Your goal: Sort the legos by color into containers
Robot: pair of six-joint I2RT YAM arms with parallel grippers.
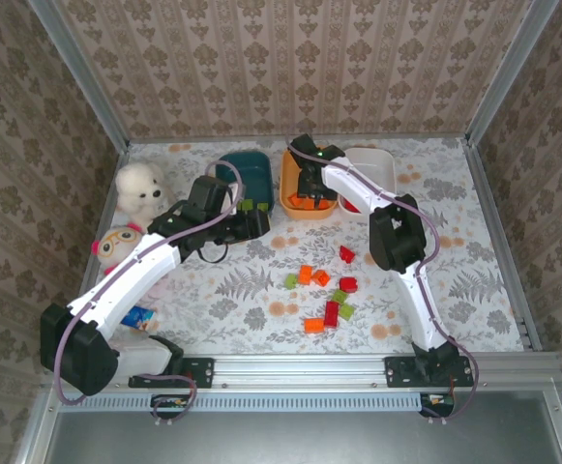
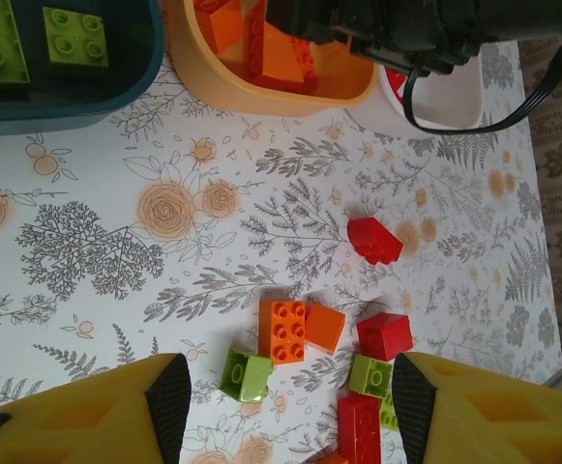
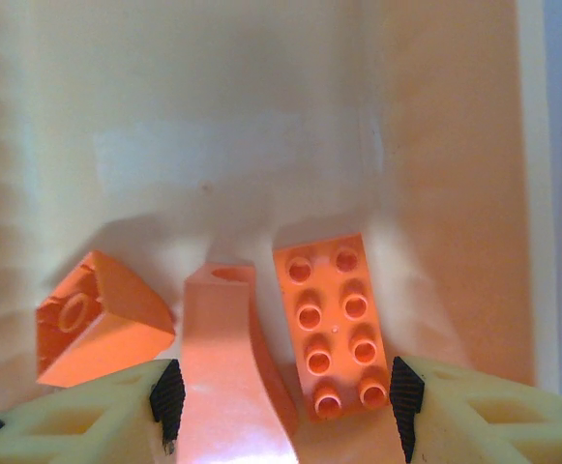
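Worktop: a floral-printed worktop (image 1: 455, 280) with patterned walls on three sides carries everything.
Loose legos: the loose legos (image 1: 324, 290) lie scattered mid-worktop with red, orange and green mixed, well apart from the tubs and not yet sorted.
Orange tub: the orange tub (image 1: 286, 188) sits at the back centre. On its floor lie an eight-stud orange brick (image 3: 334, 329), a sloped orange brick (image 3: 102, 324) and a curved orange piece (image 3: 224, 367), so the colours match the tub.
Teal tub: the teal tub (image 1: 251, 164), just left of the orange one, holds green bricks (image 2: 74, 36), so green evidently belongs there.
White tub: the white tub (image 1: 377, 159) is just right of the orange one. Red shows inside near its front edge, so it seems to take red.
Right fingers: the right fingers (image 3: 167, 401) stand apart, low inside the orange tub, straddling the orange pieces and clamping none. This looks like a drop-off pose.
Left fingers: the left fingers (image 2: 169, 401) are apart and empty high up just in front of the teal tub, with a green brick (image 2: 246, 375) and an orange brick (image 2: 282, 331) beyond the gap. They are probably lining up a pick.
Progress: partly done, since many bricks remain loose.
Bystanders: a white plush (image 1: 140, 188), a pink-eared plush (image 1: 116, 246) and a blue card (image 1: 137, 317) sit along the left side, clear of the sorting.
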